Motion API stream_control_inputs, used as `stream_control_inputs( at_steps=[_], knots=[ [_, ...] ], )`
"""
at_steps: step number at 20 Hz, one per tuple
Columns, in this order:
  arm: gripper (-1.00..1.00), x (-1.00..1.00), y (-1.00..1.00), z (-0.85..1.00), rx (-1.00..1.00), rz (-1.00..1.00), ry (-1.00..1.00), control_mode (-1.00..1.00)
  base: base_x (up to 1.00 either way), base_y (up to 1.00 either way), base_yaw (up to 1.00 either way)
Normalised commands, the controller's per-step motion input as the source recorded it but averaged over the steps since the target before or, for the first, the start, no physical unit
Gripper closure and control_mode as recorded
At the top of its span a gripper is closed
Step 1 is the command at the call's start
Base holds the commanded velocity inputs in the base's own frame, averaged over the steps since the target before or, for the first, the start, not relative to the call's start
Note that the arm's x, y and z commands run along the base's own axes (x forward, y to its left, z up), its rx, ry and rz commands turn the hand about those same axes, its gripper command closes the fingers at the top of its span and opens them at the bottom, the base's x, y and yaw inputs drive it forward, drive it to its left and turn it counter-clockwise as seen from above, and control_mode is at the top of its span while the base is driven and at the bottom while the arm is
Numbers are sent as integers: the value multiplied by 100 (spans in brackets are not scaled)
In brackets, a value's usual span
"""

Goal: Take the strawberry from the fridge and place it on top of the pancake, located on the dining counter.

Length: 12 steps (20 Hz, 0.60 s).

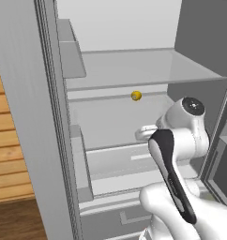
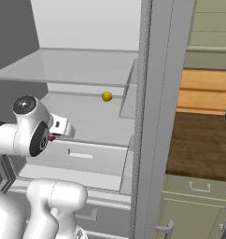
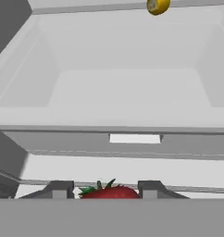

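- The gripper (image 3: pixel 104 189) is closed narrowly on the strawberry (image 3: pixel 108 191), a glossy red lump with green leaves between the dark fingertips.
- The fridge (image 1: pixel 134 70) stands open, its pale shelves smooth and flat.
- A small round yellow fruit (image 1: pixel 136 95) sits on a shelf behind.

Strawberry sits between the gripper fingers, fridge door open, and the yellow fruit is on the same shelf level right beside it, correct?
Not quite. The strawberry is between the fingers and the fridge is open, but the hand view shows the yellow fruit far back, well apart.
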Motion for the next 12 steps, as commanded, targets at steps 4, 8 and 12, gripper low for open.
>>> stream_control_inputs(
  at_steps=[4, 8, 12],
  knots=[
    [100, -100, -6, 65, 0, 0, 9, -100, 0, 0, 0],
    [100, -100, -17, 65, 0, 0, 1, -100, 0, 0, 0],
    [100, -88, -19, 64, 0, -1, 0, -100, 0, 0, 0]
  ],
)
